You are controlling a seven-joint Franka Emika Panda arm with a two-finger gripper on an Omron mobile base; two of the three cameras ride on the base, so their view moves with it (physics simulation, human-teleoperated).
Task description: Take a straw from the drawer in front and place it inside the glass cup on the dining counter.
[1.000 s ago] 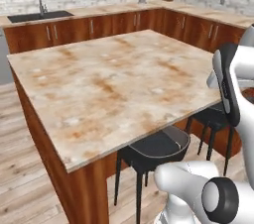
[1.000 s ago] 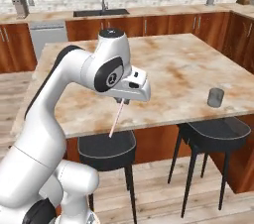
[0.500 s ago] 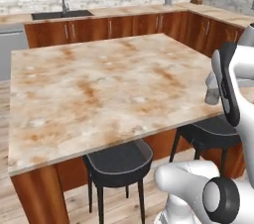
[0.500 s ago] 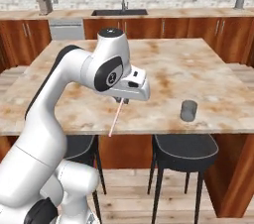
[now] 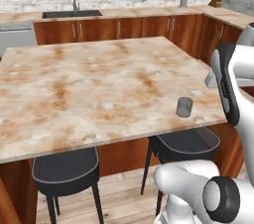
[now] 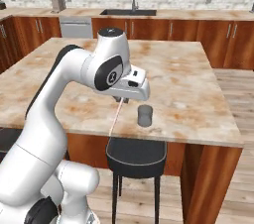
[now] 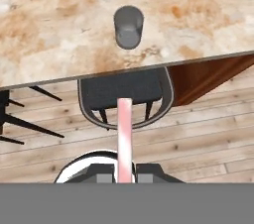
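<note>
Hand view: our end effector grips the straw; next we carry it over the glass cup.

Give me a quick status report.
Gripper shut on straw. Glass cup upright near dining counter edge, ahead. Stool below, nothing blocking.

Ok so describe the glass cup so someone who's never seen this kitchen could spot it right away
Find the dining counter, the big marble island mid-kitchen. Near its front edge, above a black stool, stands the glass cup, just beyond the straw in the hand. It is short, smoky grey and handleless, alone on the marble.
</note>
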